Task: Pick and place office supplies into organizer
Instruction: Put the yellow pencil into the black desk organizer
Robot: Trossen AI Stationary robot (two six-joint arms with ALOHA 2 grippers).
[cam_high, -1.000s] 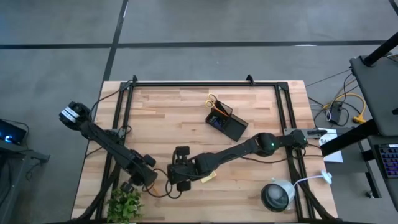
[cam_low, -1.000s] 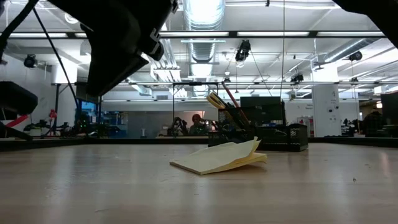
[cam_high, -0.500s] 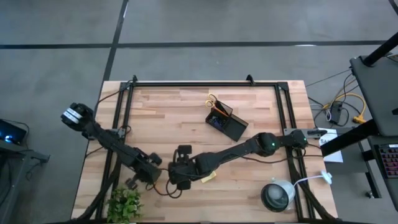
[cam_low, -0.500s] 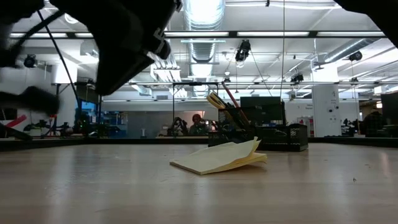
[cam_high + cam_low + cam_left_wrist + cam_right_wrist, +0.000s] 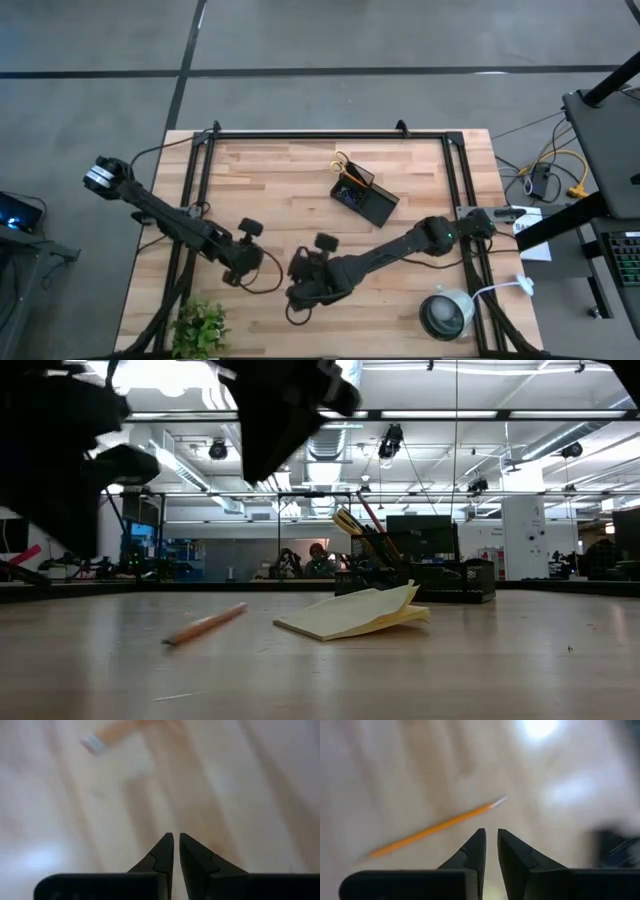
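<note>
Two grippers hover over the desk (image 5: 300,190), fingers nearly closed, empty; right gripper (image 5: 490,842) above an orange pencil (image 5: 432,827); left gripper (image 5: 176,847) nearby.

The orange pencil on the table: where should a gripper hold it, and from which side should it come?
Probably at the middle of the orange pencil, coming straight down with fingers across its shaft. It lies flat and alone on the bare table, thin and long, so only its two sides offer a hold.
</note>
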